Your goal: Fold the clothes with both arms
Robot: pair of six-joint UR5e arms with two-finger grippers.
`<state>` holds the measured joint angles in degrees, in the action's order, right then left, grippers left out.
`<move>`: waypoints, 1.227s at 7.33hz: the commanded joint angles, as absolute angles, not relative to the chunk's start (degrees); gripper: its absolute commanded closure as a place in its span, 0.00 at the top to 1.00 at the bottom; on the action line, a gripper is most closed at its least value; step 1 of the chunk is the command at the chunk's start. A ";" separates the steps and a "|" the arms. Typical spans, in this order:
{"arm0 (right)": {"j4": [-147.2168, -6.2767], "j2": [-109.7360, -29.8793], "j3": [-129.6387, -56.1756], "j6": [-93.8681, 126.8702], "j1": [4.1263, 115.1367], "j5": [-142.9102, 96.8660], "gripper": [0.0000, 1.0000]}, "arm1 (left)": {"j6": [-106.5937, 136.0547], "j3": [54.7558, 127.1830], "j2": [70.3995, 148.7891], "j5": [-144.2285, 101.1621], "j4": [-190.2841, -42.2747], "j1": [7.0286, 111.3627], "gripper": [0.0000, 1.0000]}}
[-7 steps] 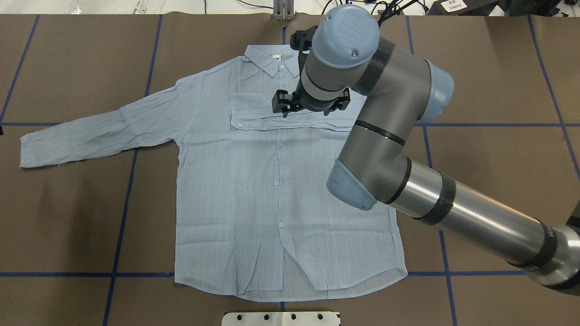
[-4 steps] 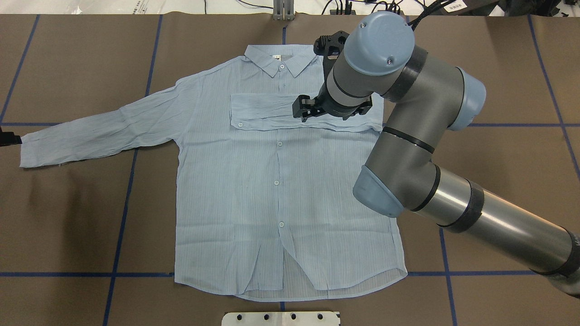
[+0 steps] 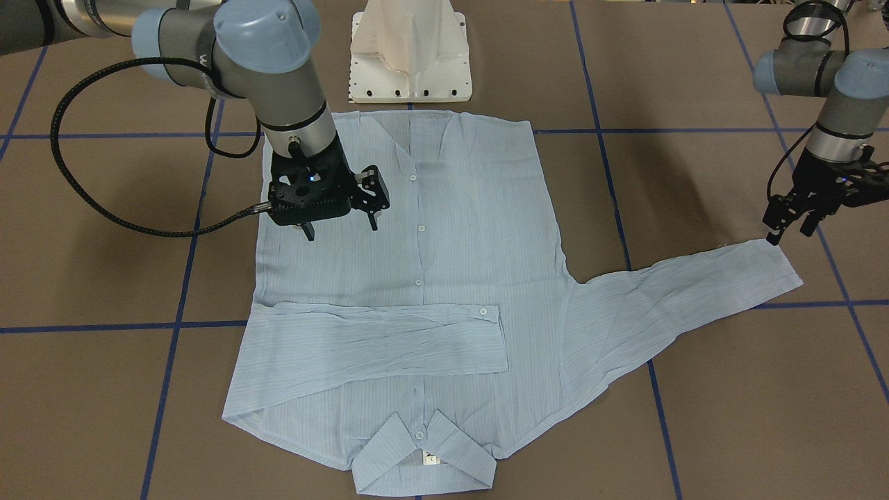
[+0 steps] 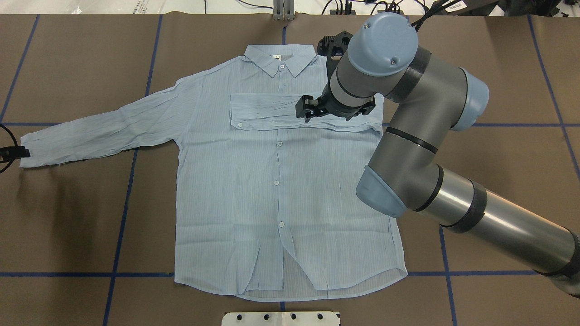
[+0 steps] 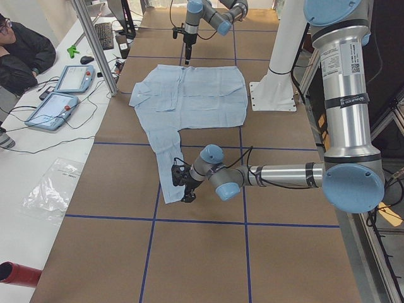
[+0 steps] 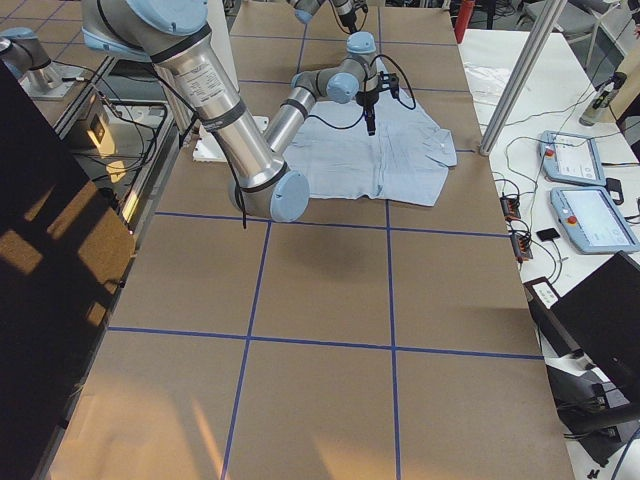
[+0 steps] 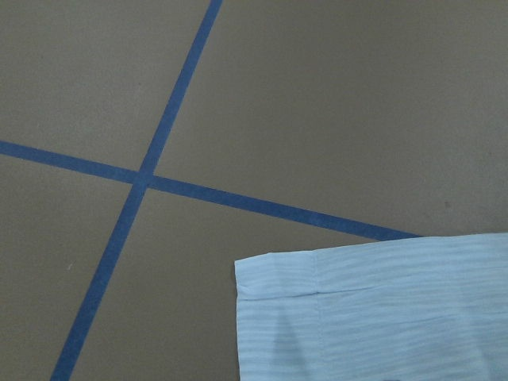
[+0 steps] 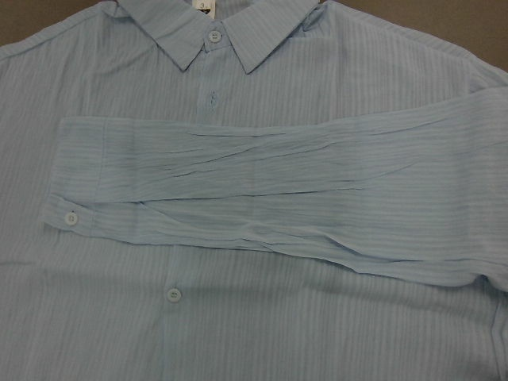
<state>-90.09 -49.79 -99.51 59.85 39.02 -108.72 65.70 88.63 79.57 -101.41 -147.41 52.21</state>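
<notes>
The light blue striped shirt (image 4: 253, 181) lies flat, buttons up, collar (image 4: 278, 61) at the far side. One sleeve (image 3: 375, 344) is folded across the chest and also shows in the right wrist view (image 8: 262, 198). The other sleeve (image 4: 104, 131) stretches out to the left. My right gripper (image 3: 342, 228) hovers open and empty over the shirt's body, beside the folded sleeve. My left gripper (image 3: 788, 232) is open, just off the stretched sleeve's cuff (image 3: 764, 264). The left wrist view shows that cuff's corner (image 7: 381, 309) on bare table, with no fingers in view.
The white pedestal base (image 3: 410, 55) stands at the shirt's hem side. A black cable (image 3: 104, 201) loops from the right arm over the table. Blue tape lines (image 4: 122, 217) cross the brown table. An operator (image 5: 19, 57), tablets (image 5: 63, 79) and a pole (image 5: 95, 44) stand along the far edge.
My right arm has moved to the right, away from the shirt's middle, over the folded sleeve. My left gripper has come into view at the left edge, next to the cuff.
</notes>
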 commanded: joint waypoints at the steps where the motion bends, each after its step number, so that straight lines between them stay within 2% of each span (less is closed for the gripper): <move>1: -90.09 -49.83 -99.58 59.85 39.02 -108.72 1.00 | 65.65 87.55 79.98 -101.34 -147.39 50.89 0.77; 3: -90.09 -49.92 -99.58 59.85 39.02 -108.72 1.00 | 65.57 87.10 80.16 -101.34 -147.39 50.45 0.75; 7: -90.09 -49.83 -99.67 59.85 39.02 -108.72 1.00 | 65.48 86.49 80.42 -101.34 -147.39 50.27 0.59; 9: -90.09 -49.92 -99.58 59.85 39.02 -108.72 1.00 | 65.39 86.48 80.42 -101.34 -147.30 50.19 0.56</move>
<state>-90.09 -49.90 -99.64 59.85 39.02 -108.72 65.47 86.51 80.40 -101.34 -147.34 50.22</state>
